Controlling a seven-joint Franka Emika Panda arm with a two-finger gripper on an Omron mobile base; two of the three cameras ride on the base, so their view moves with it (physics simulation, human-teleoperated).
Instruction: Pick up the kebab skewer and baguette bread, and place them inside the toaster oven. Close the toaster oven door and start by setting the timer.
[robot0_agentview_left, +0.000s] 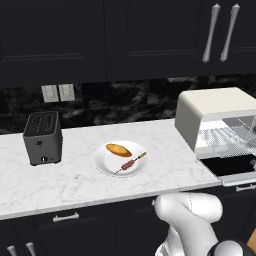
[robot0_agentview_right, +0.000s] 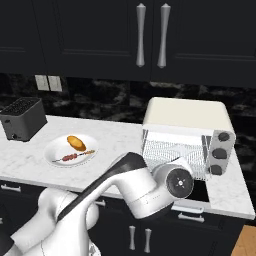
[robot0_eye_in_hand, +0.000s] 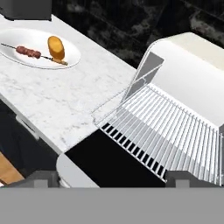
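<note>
One slot toaster (robot0_agentview_left: 42, 137) stands left on the counter (robot0_agentview_left: 75, 175). One white plate (robot0_agentview_left: 105, 162) carries one baguette (robot0_agentview_left: 119, 149) and one kebab skewer (robot0_agentview_left: 131, 162), thin, with reddish-brown meat. One cream toaster oven (robot0_agentview_left: 210, 107) stands right, door (robot0_eye_in_hand: 109, 162) down, wire rack (robot0_eye_in_hand: 170, 131) out. The right base view shows three knobs (robot0_agentview_right: 220, 153). The gripper (robot0_eye_in_hand: 111, 177) is spread wide, empty, above the door.

The arm (robot0_agentview_right: 120, 185) is rising from the 7 o'clock corner of the right base view, its white links folding forward toward 3 o'clock and ending in a round wrist joint (robot0_agentview_right: 179, 183). In the hand view, the gripper (robot0_eye_in_hand: 111, 178) is showing both dark fingertips (robot0_eye_in_hand: 40, 178) standing far apart at 6 o'clock, gripping nothing.
</note>
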